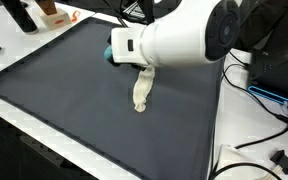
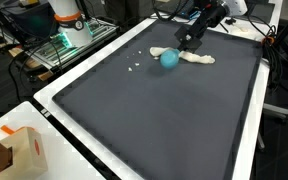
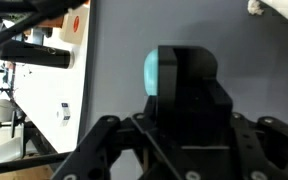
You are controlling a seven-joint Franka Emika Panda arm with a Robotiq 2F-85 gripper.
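Black linkage bars of the gripper (image 3: 187,95) crowded the bottom of the wrist view, and its dark central block hid the fingertips, so I could not tell from that view how wide the jaws stood or whether they had hold of anything. Just past that block, peeking out on one side, was the teal ball (image 3: 151,70), held above the dark mat (image 3: 119,60). In an exterior view the gripper (image 2: 191,38) had the ball (image 2: 169,58) in its jaws, off the mat. A pale cloth (image 2: 196,57) lay limp on the mat close by, lower than the ball. In an exterior view the white arm (image 1: 184,40) covered most of this, leaving a sliver of ball (image 1: 110,53) and the cloth's free end (image 1: 141,92) showing. Farther off a few small white bits (image 2: 134,66) lay on the mat, and the white table (image 1: 239,155) ran around it. By my judgement the step in hand was the carrying of the ball, with the grasp already made. A next move would call for keeping the jaws firm on the ball and setting it down without catching the cloth, since a round ball could roll off at a nudge.
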